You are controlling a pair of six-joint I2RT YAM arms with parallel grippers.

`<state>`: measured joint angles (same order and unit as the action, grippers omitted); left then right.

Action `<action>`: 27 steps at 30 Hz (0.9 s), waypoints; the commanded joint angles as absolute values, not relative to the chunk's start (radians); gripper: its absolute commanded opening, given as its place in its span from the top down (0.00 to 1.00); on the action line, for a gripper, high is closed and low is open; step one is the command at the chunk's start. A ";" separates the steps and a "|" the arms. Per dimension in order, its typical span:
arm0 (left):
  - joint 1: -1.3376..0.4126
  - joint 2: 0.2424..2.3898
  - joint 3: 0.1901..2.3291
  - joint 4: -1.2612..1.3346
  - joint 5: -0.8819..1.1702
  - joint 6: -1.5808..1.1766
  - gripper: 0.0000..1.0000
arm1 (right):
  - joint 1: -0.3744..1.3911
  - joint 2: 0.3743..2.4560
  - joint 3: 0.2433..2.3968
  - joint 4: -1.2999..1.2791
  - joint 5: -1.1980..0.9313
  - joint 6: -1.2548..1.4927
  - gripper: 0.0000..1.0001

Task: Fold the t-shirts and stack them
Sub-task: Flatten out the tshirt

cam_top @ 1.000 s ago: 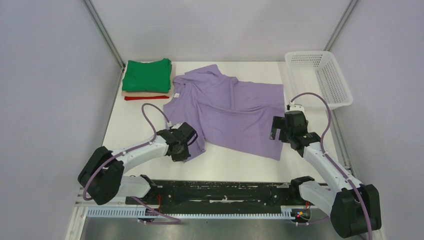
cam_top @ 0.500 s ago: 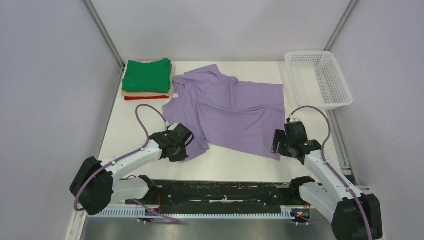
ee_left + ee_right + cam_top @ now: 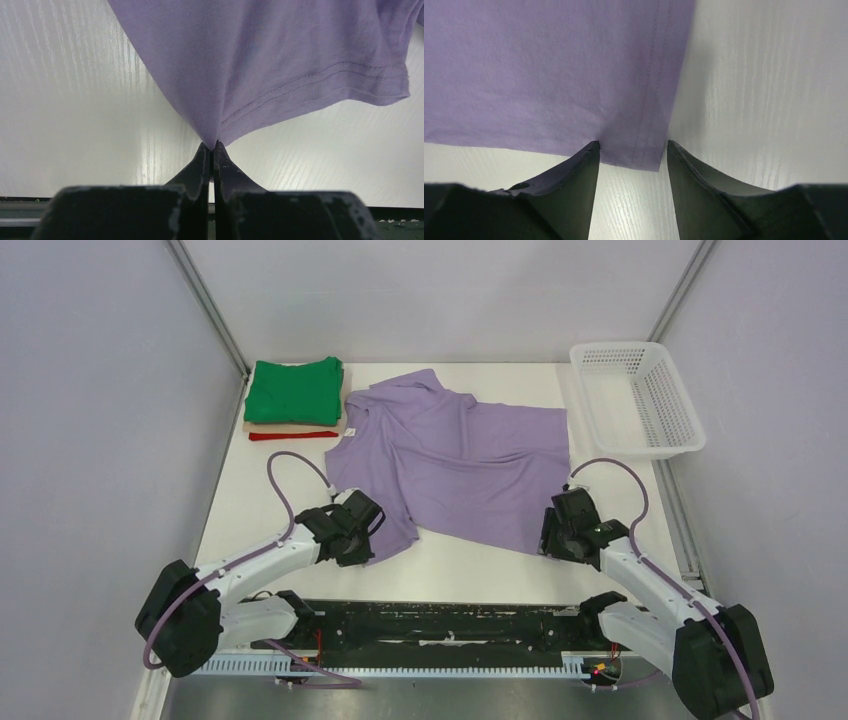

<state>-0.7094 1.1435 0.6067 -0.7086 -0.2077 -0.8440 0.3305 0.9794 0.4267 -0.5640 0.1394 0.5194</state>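
Observation:
A lavender t-shirt [image 3: 460,465] lies spread and rumpled across the middle of the white table [image 3: 250,510]. My left gripper [image 3: 372,540] is shut on its near left edge; the left wrist view shows the cloth [image 3: 260,55] pinched to a point between the tips [image 3: 212,145]. My right gripper [image 3: 548,530] sits low at the shirt's near right corner. There the jaws [image 3: 633,142] stand apart astride the hemmed corner [image 3: 644,157], not pressing it. Folded t-shirts are stacked at the back left: green [image 3: 296,390] on top, tan [image 3: 262,426] under it, red [image 3: 290,435] at the bottom.
A white mesh basket [image 3: 668,400] stands at the back right, close to the right wall. Grey walls close in the table on the left, right and back. A black rail [image 3: 440,625] with both arm bases runs along the near edge.
My right gripper dropped toward the near edge onto the shirt's near right corner, and its jaws narrowed. The left gripper, still shut on the cloth, shifted slightly.

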 commanded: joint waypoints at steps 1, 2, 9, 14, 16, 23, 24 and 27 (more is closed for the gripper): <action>-0.715 1.118 0.595 -0.713 -0.224 -0.834 0.98 | 0.340 1.003 0.413 -0.519 0.202 0.551 0.46; -0.716 1.116 0.595 -0.713 -0.225 -0.836 0.98 | 0.344 1.011 0.414 -0.512 0.210 0.553 0.47; -0.716 1.080 0.584 -0.714 -0.235 -0.847 0.98 | 0.386 1.051 0.413 -0.547 0.270 0.597 0.53; -0.715 1.060 0.574 -0.715 -0.235 -0.848 0.98 | 0.418 1.051 0.402 -0.609 0.290 0.641 0.54; -0.715 1.058 0.575 -0.714 -0.236 -0.848 0.98 | 0.431 1.041 0.394 -0.627 0.296 0.655 0.53; -0.715 1.048 0.573 -0.715 -0.231 -0.846 0.98 | 0.456 1.024 0.421 -0.689 0.321 0.681 0.53; -0.715 1.045 0.573 -0.715 -0.232 -0.845 0.98 | 0.459 1.024 0.427 -0.697 0.323 0.683 0.53; -0.715 1.038 0.575 -0.715 -0.231 -0.841 0.98 | 0.468 1.023 0.441 -0.712 0.322 0.690 0.52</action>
<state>-0.7094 1.0630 0.5816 -0.7097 -0.2089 -0.8448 0.4538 1.0168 0.4324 -0.5842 0.3168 0.6617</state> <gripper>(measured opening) 0.043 0.471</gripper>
